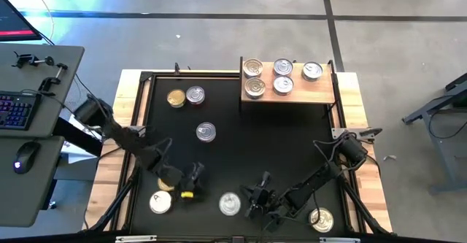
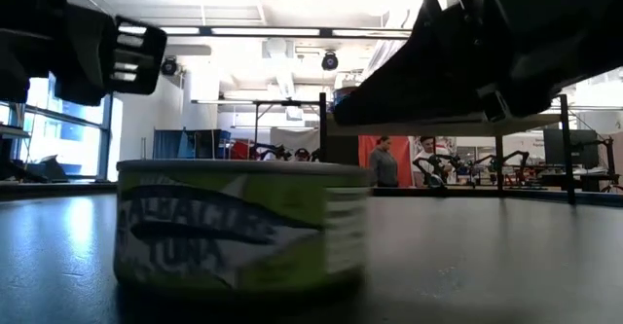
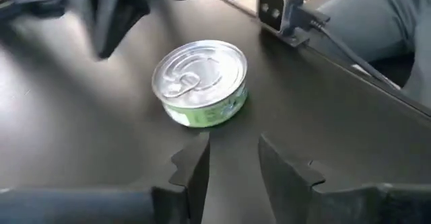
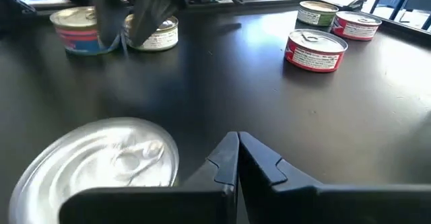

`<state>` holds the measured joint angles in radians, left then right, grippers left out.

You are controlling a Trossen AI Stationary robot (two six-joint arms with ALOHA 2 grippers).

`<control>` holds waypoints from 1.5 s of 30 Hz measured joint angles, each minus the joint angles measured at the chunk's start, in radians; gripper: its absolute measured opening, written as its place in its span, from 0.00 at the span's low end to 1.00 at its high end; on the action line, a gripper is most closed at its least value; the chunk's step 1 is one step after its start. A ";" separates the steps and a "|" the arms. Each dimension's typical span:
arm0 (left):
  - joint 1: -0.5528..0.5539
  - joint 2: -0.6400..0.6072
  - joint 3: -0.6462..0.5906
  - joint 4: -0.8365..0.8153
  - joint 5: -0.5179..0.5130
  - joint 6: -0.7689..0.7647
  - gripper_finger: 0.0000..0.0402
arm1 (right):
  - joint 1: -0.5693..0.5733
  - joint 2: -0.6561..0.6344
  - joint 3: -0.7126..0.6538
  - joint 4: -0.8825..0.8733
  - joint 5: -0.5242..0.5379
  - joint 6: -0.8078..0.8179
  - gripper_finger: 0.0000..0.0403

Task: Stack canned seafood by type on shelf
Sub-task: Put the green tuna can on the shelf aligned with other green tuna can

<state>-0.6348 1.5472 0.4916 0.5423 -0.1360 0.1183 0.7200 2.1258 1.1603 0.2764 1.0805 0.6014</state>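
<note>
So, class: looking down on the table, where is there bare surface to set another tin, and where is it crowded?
Bare: the black table between the shelf and the right gripper, right of the lone middle tin. Crowded: the near edge, where the left gripper, right gripper and silver-topped tin sit close. The shelf's right end has a little board free.

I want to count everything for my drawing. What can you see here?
shelf tins: five, silver tops, on the shelf
shelf: one, light wood, back right of the table
loose tins: at least six, silver or gold tops, spread over the table
table: one, black
keyboard: one, dark, desk at left
people: two, far behind the table
left gripper: open, empty, near a green-labelled tin
right gripper: shut, empty, front of the table
</note>
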 joint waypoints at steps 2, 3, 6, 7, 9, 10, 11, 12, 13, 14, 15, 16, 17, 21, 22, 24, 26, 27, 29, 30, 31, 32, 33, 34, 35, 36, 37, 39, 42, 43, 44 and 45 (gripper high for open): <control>-0.013 0.073 0.065 0.002 -0.003 0.018 0.33 | 0.000 0.000 0.000 0.029 -0.005 -0.008 0.00; -0.017 0.112 0.100 -0.004 -0.002 0.028 0.35 | 0.000 -0.001 0.000 0.050 -0.037 -0.034 0.00; -0.021 0.216 0.207 -0.055 0.004 0.095 0.39 | -0.007 -0.008 0.009 0.087 -0.248 -0.110 0.00; -0.022 0.242 0.242 -0.071 0.003 0.126 0.40 | -0.011 -0.008 0.021 0.087 -0.311 -0.118 0.00; -0.022 0.286 0.306 -0.100 -0.006 0.184 0.41 | -0.018 -0.008 0.046 0.078 -0.403 -0.132 0.00; -0.022 0.305 0.335 -0.112 -0.013 0.205 0.42 | -0.020 -0.008 0.059 0.072 -0.434 -0.135 0.00; -0.019 0.320 0.358 -0.134 -0.021 0.222 0.43 | -0.022 -0.008 0.071 0.062 -0.452 -0.138 0.00; -0.014 0.334 0.379 -0.165 -0.022 0.238 0.43 | -0.024 -0.008 0.083 0.050 -0.458 -0.150 0.00; -0.008 0.349 0.401 -0.195 -0.022 0.254 0.43 | -0.024 -0.008 0.099 0.035 -0.465 -0.166 0.00; -0.002 0.360 0.419 -0.228 -0.022 0.268 0.43 | -0.020 -0.008 0.117 0.017 -0.475 -0.187 0.00; 0.004 0.367 0.431 -0.257 -0.021 0.282 0.42 | -0.017 -0.008 0.138 -0.005 -0.486 -0.209 0.00; 0.011 0.374 0.448 -0.283 -0.014 0.287 0.41 | -0.009 -0.008 0.163 -0.034 -0.491 -0.228 0.00; 0.021 0.383 0.457 -0.293 0.006 0.288 0.40 | 0.001 -0.008 0.189 -0.075 -0.491 -0.247 0.00; 0.050 0.385 0.461 -0.300 0.081 0.283 0.29 | 0.047 -0.008 0.324 -0.309 -0.468 -0.286 0.00; 0.056 0.384 0.461 -0.303 0.087 0.281 0.25 | 0.057 -0.008 0.359 -0.372 -0.454 -0.273 0.00; 0.061 0.378 0.460 -0.307 0.088 0.280 0.16 | 0.070 -0.008 0.416 -0.486 -0.419 -0.228 0.00; 0.065 0.378 0.460 -0.300 0.096 0.275 0.06 | 0.077 -0.008 0.460 -0.585 -0.372 -0.160 0.01; 0.066 0.378 0.461 -0.300 0.096 0.263 0.03 | 0.080 -0.008 0.474 -0.618 -0.365 -0.129 0.02; 0.068 0.378 0.460 -0.303 0.095 0.232 0.02 | 0.086 -0.010 0.481 -0.661 -0.393 -0.089 0.07; 0.067 0.378 0.458 -0.302 0.094 0.217 0.02 | 0.088 -0.010 0.481 -0.680 -0.411 -0.079 0.10; 0.067 0.378 0.458 -0.298 0.095 0.198 0.01 | 0.092 -0.006 0.481 -0.696 -0.422 -0.068 0.14; 0.068 0.378 0.457 -0.293 0.094 0.177 0.01 | 0.096 -0.001 0.481 -0.708 -0.427 -0.058 0.18; 0.068 0.378 0.457 -0.288 0.094 0.152 0.01 | 0.100 0.005 0.480 -0.720 -0.427 -0.056 0.22; 0.070 0.380 0.456 -0.278 0.095 0.127 0.00 | 0.101 0.013 0.480 -0.726 -0.424 -0.060 0.26; 0.071 0.380 0.455 -0.270 0.095 0.104 0.00 | 0.104 0.025 0.480 -0.727 -0.415 -0.071 0.31; 0.073 0.382 0.454 -0.257 0.095 0.083 0.00 | 0.107 0.040 0.480 -0.724 -0.398 -0.087 0.34; 0.076 0.383 0.454 -0.240 0.096 0.063 0.00 | 0.108 0.058 0.480 -0.714 -0.378 -0.113 0.38; 0.081 0.385 0.450 -0.212 0.106 0.022 0.00 | 0.107 0.096 0.480 -0.677 -0.343 -0.187 0.44; 0.096 0.386 0.413 -0.130 0.135 -0.044 0.00 | 0.099 0.126 0.478 -0.631 -0.320 -0.296 0.52; 0.102 0.386 0.393 -0.094 0.142 -0.072 0.00 | 0.096 0.126 0.478 -0.624 -0.318 -0.327 0.54; 0.108 0.383 0.369 -0.048 0.152 -0.101 0.00 | 0.092 0.124 0.480 -0.623 -0.314 -0.358 0.57; 0.114 0.379 0.341 0.002 0.157 -0.128 0.00 | 0.089 0.122 0.484 -0.630 -0.313 -0.386 0.59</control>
<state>-0.5208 1.9266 0.8323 0.5445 0.0210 -0.0095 0.8086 2.2481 1.6446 -0.3538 0.7679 0.2151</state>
